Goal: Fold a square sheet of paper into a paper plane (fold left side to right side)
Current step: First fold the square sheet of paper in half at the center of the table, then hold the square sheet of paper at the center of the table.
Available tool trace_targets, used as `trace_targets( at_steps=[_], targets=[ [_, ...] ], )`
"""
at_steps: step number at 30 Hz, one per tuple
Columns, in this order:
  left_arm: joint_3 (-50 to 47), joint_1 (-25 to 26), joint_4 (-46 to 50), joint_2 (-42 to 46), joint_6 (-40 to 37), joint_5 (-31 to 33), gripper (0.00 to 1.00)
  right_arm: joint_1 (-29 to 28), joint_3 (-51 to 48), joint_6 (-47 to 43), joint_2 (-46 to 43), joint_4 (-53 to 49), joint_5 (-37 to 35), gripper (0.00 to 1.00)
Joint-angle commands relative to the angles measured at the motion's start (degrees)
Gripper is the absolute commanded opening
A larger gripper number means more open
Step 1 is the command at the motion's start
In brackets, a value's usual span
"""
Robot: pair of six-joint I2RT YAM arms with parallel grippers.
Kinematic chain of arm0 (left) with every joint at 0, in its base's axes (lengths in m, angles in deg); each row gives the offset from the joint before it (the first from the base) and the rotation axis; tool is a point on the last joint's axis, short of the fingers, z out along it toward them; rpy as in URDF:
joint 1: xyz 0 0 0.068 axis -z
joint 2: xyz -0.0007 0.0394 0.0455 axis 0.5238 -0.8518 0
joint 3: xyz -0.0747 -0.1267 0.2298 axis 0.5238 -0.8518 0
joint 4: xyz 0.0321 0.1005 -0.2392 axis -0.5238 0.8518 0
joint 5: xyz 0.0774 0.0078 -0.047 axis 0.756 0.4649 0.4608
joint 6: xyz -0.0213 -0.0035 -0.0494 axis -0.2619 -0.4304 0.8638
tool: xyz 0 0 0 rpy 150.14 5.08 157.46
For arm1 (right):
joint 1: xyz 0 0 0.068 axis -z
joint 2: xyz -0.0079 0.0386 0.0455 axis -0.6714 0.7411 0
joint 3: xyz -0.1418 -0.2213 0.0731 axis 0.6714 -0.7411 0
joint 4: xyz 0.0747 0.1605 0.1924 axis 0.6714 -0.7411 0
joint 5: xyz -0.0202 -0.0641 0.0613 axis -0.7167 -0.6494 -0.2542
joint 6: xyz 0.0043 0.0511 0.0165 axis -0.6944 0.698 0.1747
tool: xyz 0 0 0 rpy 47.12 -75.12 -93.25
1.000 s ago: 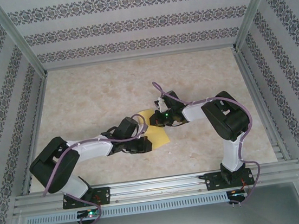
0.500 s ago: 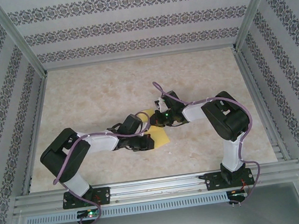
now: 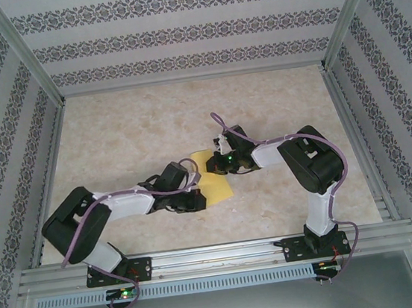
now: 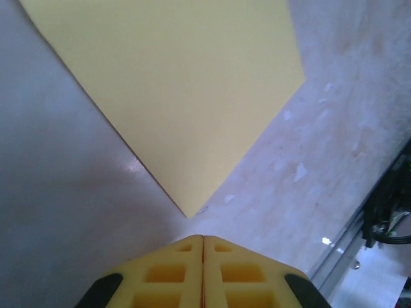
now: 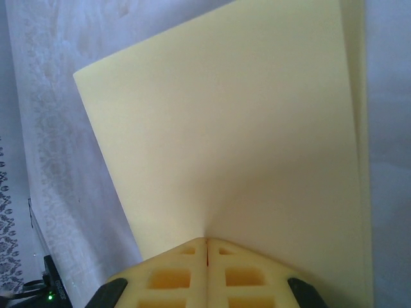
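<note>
Yellow and thin, the square sheet of paper (image 3: 219,186) lay flat on the pale marbled table (image 3: 128,133) in the top view, near the middle and between the 2 arms. The left gripper (image 3: 199,198) was at the sheet's left edge, low down. The right gripper (image 3: 212,167) was over its far part, and the 2 grippers were near to each other.

From the left wrist, the left gripper (image 4: 203,240) had its 2 yellow fingers pressed together with nothing between them. The sheet (image 4: 186,83) lay in front of it, and 1 sharp corner pointed at the fingertips, just beside them. I could not tell if the corner touched them.

From the right wrist, the right gripper (image 5: 206,242) was also fully closed. Its tips sat on top of the sheet (image 5: 231,128), which spread forward from them and passed under the right finger. At the right edge 2 layers were visible, 1 lying on the other. Whether the tips pinched a layer or only rested on the paper, I could not tell.
</note>
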Motion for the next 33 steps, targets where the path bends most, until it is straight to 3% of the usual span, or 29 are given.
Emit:
trace_targets(
  at_steps=[1, 8, 22, 33],
  targets=[
    [1.3, -3.9, 2.8, 3.7, -2.0, -0.4, 0.07, 0.2, -3.5, 0.3, 2.3, -5.3, -6.4, 0.00],
    [7.3, -11.3, 3.4, -1.9, -4.6, -2.0, 0.06, 0.1, -4.4, 1.5, 1.7, -3.9, -6.7, 0.00],
    [16.2, -9.0, 1.1, -16.1, -5.1, -3.3, 0.05, -0.3, -3.7, 1.6, 2.1, -3.8, -6.4, 0.00],
    [14.2, -7.9, 4.0, -17.5, -4.6, 1.9, 0.05, -0.1, -2.3, 1.6, -1.4, -3.7, -5.2, 0.00]
  ],
)
